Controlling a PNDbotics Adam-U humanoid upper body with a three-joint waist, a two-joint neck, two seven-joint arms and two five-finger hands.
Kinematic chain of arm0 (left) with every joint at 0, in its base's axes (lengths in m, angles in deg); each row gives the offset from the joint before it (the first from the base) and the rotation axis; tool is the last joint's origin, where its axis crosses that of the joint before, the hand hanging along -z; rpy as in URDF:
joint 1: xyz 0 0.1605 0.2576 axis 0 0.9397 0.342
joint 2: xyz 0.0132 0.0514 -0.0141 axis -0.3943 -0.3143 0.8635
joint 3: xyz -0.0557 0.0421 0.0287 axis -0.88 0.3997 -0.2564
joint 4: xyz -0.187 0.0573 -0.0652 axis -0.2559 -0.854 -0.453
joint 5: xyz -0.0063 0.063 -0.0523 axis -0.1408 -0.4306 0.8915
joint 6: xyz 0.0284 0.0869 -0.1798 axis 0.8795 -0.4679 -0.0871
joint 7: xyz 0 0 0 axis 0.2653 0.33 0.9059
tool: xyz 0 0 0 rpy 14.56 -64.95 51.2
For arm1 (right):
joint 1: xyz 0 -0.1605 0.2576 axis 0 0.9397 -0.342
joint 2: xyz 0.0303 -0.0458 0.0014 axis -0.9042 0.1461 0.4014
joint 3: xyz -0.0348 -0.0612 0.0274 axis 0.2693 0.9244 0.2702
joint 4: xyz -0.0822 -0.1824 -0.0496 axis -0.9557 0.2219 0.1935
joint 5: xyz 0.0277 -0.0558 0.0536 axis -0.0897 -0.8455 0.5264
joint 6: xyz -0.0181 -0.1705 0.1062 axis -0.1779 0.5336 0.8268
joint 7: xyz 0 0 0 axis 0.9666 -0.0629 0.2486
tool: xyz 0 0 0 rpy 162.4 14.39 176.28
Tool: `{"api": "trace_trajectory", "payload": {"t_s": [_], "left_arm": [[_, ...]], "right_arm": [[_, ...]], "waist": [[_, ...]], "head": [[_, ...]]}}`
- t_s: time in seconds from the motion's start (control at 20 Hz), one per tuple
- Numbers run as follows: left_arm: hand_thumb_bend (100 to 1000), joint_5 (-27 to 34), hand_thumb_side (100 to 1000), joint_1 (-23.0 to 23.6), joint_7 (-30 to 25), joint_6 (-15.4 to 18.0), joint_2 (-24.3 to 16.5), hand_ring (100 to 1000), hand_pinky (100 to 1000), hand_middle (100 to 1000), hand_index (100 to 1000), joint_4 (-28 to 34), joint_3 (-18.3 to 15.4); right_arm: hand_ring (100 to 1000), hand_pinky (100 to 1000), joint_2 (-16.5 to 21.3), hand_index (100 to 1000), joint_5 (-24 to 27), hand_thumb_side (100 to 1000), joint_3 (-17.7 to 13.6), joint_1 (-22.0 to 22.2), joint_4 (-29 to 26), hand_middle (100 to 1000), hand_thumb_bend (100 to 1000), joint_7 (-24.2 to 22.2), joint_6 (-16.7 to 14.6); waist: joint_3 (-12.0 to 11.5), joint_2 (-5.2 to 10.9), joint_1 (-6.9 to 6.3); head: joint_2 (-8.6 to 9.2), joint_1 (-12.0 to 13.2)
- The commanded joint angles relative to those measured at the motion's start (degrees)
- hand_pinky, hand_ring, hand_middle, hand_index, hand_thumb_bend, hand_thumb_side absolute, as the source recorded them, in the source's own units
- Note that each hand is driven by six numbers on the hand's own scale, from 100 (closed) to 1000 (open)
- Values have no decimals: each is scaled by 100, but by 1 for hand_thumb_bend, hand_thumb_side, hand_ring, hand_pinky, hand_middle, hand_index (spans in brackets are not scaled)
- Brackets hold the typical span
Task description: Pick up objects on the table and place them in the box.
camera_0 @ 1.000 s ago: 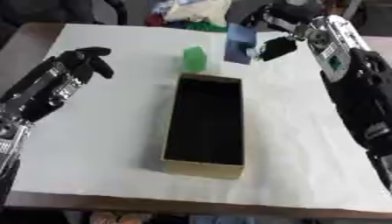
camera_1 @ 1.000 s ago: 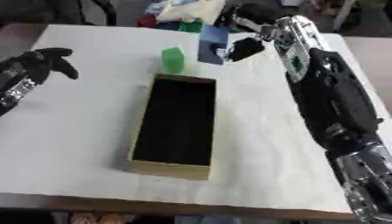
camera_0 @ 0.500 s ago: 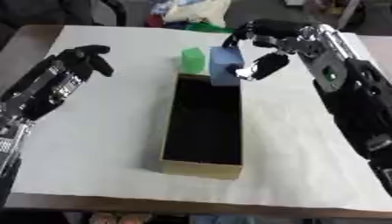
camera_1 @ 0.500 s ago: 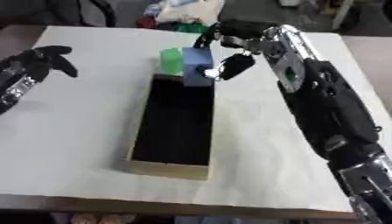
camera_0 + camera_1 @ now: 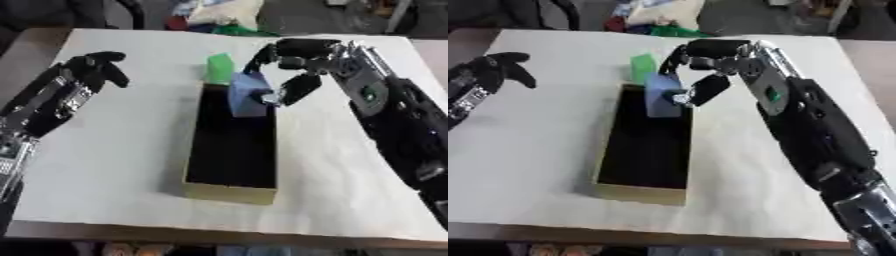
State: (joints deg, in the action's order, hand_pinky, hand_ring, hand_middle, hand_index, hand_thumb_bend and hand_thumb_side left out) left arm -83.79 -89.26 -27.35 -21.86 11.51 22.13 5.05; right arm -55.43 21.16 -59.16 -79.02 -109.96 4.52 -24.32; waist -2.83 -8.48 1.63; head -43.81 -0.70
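Right hand (image 5: 293, 62): reaches in from the right over the far end of the box, fingers and thumb curled round a blue block-shaped object (image 5: 248, 95), which it holds tilted above the far right part of the open box, partly overlapping the box's rim in view. Whether the block touches the rim cannot be told.

Left hand (image 5: 80, 80): over the left side of the desk, well apart from the box, fingers curled and holding nothing.

Box: a long, narrow, tan cardboard box (image 5: 229, 187) with a dark interior, lying lengthwise near the middle of the desk, its near end towards the camera. The interior visible below the blue block appears dark; contents cannot be made out.

Remaining object: a green upright block (image 5: 220, 67) stands on the desk just beyond the far end of the box, close to the blue block and to the curled fingers of the right hand. It sits behind and to the left of the held block.

Desk: white-covered desk (image 5: 114, 150), the box and green block on it.

Surroundings: beyond the far edge of the desk lies a heap of pale and green material (image 5: 223, 15), detail unclear.
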Motion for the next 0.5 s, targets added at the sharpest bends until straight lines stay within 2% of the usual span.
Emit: {"api": "trace_trajectory", "payload": {"t_s": [0.05,0.3,0.5], "left_arm": [[104,-4,971,-62,21,5,-81,677,792,626,913,54,-60],[104,-7,972,-63,17,8,-81,677,793,626,913,55,-61],[104,-11,973,-64,13,10,-81,677,793,627,913,54,-59]], "right_arm": [[833,810,-39,852,69,724,31,-48,0,674,100,-148,-129],[844,813,-142,890,36,753,97,27,86,732,112,-149,-191],[859,824,-153,953,-53,768,132,41,45,820,198,-107,-265]], "waist": [[2,69,-27],[-9,64,-32],[-10,59,-35]], "head": [[-30,-8],[-30,-24],[-30,-28]]}}
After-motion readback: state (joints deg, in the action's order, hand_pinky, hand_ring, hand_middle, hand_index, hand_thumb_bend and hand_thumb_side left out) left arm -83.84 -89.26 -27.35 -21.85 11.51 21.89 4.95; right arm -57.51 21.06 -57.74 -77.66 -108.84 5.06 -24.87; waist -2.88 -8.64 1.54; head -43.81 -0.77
